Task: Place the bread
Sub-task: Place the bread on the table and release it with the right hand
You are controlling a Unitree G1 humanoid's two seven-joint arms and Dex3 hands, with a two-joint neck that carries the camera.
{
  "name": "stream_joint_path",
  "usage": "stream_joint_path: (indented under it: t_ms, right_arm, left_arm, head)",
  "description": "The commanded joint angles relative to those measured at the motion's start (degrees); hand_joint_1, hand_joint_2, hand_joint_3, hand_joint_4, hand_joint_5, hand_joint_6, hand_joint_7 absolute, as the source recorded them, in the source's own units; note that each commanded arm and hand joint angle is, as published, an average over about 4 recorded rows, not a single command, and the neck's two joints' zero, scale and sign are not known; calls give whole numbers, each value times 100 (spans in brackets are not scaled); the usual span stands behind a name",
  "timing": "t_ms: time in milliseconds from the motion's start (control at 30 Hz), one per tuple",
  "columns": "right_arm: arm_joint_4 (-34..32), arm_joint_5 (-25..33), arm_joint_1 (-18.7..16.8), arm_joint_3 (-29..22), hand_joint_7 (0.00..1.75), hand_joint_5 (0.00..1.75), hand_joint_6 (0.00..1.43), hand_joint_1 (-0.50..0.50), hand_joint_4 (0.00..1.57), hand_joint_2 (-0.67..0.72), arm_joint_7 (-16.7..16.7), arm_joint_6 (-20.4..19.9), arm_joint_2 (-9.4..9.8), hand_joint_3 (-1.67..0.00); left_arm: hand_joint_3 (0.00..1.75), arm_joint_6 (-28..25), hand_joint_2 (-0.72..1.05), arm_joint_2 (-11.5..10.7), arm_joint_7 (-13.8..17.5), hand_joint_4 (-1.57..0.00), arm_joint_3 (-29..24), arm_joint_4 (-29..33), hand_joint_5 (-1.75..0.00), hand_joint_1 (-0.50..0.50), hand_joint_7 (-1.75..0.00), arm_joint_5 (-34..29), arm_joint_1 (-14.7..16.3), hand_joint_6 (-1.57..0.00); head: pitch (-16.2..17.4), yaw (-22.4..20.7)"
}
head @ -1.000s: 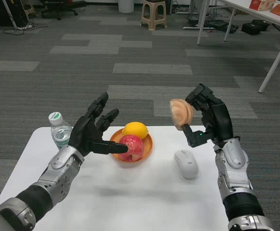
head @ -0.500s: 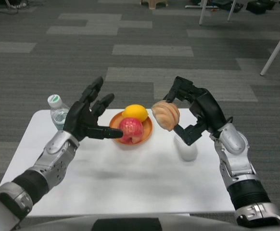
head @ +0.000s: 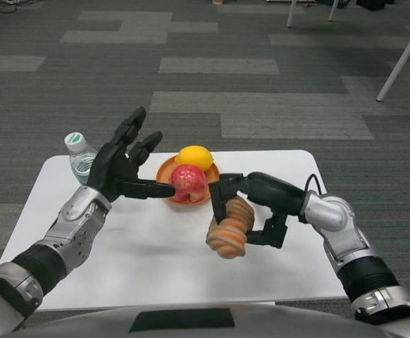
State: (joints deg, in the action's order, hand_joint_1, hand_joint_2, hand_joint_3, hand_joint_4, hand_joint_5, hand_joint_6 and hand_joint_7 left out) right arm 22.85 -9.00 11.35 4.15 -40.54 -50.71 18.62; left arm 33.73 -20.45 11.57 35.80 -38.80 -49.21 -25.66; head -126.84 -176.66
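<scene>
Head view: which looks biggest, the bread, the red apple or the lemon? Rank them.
1. Bread, though it is nearest the camera, which flatters it.
2. Red apple.
3. Lemon, partly hidden behind the apple, so its rank is unsure.

Grey carpet-tile floor (head: pixel 261 84) in mixed shades; white table leg (head: pixel 401 60) upper right.

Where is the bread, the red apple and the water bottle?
bread (head: pixel 230 229), head view, on its ridged middle, gripped by the right hand (head: pixel 251 208).
red apple (head: pixel 189 182), head view, on its front, in the orange bowl.
water bottle (head: pixel 79 155), head view, on its clear shoulder under the cap.
</scene>
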Motion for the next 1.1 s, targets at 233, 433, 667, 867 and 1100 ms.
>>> stream_joint_path:
  t_ms: [233, 433, 667, 867, 1100]
  right_arm:
    - [1265, -761, 407, -380, 161, 155, 71, -42, 59, -29, -7, -519, -197, -159]
    - [2039, -1021, 693, -393, 164, 155, 62, -42, 54, -24, 11, -554, -337, -159]
    - [2487, -1179, 877, -340, 168, 155, 51, -42, 40, -22, 46, -554, -394, -159]
    - [2562, -1289, 948, -292, 164, 148, 19, -43, 11, -22, 55, -536, -447, -151]
    - [2513, -1289, 963, -314, 52, 70, 0, -46, 0, -22, 48, -471, -458, -143]
  left_arm:
    - [7, 24, 34, -3, 21, 0, 37, -14, -41, 50, 0, -45, 31, 0]
    - [9, 24, 34, -3, 34, 0, 147, -49, -41, 50, 0, -159, -48, 0]
    - [9, 28, 34, -3, 39, 0, 222, -119, -41, 50, 0, -203, -106, 0]
    - [4, 28, 34, -3, 47, 0, 235, -146, -41, 50, 0, -234, -114, 0]
    - [4, 28, 34, -3, 50, 0, 268, -187, -41, 50, 0, -273, -147, 0]
  head:
    - [-2, -8]
    - [-25, 7]
    - [11, 0]
    - [12, 0]
    - [12, 9]
